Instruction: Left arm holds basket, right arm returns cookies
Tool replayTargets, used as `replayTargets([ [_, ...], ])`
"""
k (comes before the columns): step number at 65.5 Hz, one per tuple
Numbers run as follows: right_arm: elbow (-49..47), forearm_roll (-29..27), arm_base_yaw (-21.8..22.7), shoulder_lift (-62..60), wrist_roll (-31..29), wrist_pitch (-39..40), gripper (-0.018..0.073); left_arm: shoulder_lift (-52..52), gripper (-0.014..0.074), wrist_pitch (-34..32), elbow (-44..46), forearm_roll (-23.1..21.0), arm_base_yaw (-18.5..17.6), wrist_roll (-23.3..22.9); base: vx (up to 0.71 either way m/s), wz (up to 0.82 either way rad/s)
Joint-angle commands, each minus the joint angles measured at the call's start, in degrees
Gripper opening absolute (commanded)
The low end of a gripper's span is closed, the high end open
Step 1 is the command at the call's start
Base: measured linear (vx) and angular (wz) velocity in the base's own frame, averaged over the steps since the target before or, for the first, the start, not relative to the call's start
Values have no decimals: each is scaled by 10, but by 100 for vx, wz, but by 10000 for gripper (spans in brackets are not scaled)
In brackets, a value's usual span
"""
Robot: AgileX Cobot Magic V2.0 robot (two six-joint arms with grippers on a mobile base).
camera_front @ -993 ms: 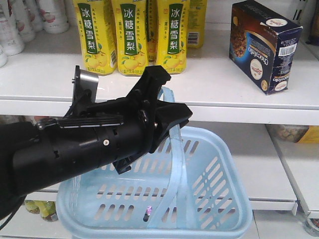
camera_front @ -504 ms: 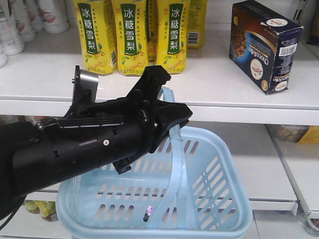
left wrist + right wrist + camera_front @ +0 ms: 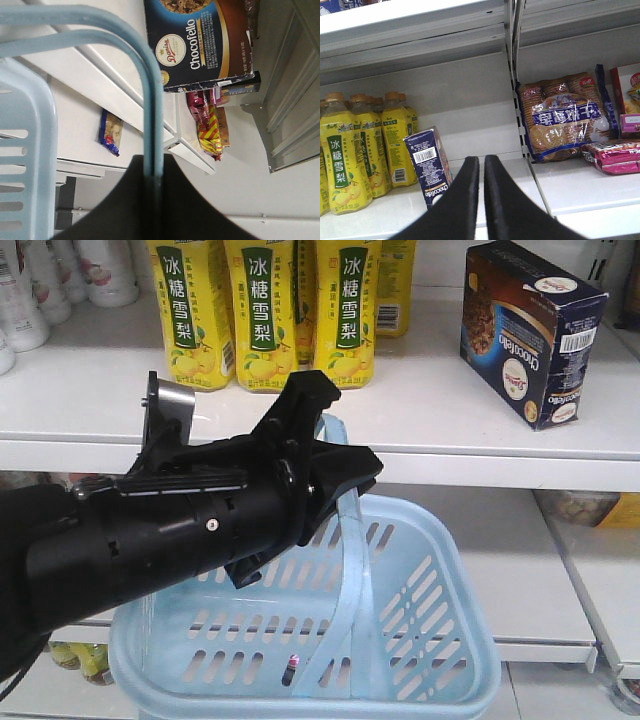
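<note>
White supermarket shelving is filling the front view, its main shelf (image 3: pixel 430 420) running across the upper half. At upper left to centre, yellow drink bottles (image 3: pixel 258 310) are standing in a row, well apart from the cookies (image 3: pixel 530 330), which are sitting upright and slightly angled at upper right on that shelf, apparently already returned. Across the left and centre, the left arm (image 3: pixel 150 540) is reaching in, its pincer (image 3: pixel 335 460) clamping the hoop handle (image 3: pixel 352 570) so the basket (image 3: pixel 430 640) is hanging level below the shelf edge, within reach for unloading. A small dark item (image 3: pixel 290 668) is showing through the basket's slots; what it is, I cannot tell. In the right wrist view, the right arm's pincer (image 3: pixel 481 185) is showing its fingers (image 3: pixel 460 200) pressed together on nothing, just beside the cookies, probably because the box is already released.
</note>
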State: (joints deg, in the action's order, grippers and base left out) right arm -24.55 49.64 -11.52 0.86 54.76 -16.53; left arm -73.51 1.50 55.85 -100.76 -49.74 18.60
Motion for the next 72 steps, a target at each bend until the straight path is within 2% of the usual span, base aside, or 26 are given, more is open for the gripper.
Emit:
replayTargets([
  [1, -12, 13, 2, 8, -3, 24, -11, 25, 0, 2, 25, -12, 0, 12, 0, 0],
  [22, -12, 13, 2, 8, -3, 24, -11, 80, 0, 5, 18, -8, 1, 12, 0, 0],
  [43, -12, 13, 2, 8, -3, 23, -11, 161, 0, 10, -91, -14, 7, -5, 0, 0],
  [56, -12, 13, 2, 8, -3, 23, -11, 234, 0, 19, -157, -12, 60, -4, 0, 0],
  [72, -12, 13, 2, 8, -3, 23, -11, 326, 0, 55, -259, -12, 169, -3, 0, 0],
])
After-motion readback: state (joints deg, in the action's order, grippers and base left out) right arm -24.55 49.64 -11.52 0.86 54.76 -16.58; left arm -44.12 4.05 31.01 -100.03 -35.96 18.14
